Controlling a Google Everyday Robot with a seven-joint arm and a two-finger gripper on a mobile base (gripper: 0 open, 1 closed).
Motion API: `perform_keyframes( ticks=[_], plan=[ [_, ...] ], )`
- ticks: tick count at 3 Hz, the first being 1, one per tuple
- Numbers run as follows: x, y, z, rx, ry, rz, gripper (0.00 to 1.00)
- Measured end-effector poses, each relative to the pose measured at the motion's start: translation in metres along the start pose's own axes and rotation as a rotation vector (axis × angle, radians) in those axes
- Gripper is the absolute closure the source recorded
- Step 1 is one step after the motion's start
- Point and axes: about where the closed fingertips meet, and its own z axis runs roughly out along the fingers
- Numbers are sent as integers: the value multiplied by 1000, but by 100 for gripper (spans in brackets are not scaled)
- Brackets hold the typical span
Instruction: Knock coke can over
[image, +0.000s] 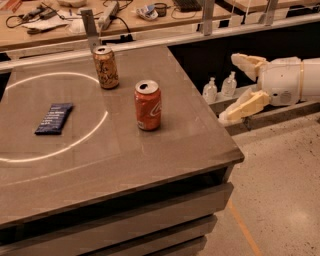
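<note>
The coke can (148, 105) is red-orange with white marks and a silver top. It stands upright on the grey table (150, 155), right of the middle. My gripper (239, 88) is off the table's right edge, at about the can's height and well to its right. Its two cream fingers (245, 106) are spread wide apart and point left toward the table. It holds nothing.
A tan-gold can (105, 67) stands upright behind and left of the coke can. A dark blue packet (54, 118) lies flat at the left. Two small clear bottles (220, 87) stand on a low ledge beyond the table's right edge. A cluttered bench runs along the back.
</note>
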Motion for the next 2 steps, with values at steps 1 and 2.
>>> perform_keyframes(
  ticks=[1,2],
  plan=[
    [-3,1,7,-13,-27,8,0],
    [-4,4,19,-2,-46,28,0]
  ],
)
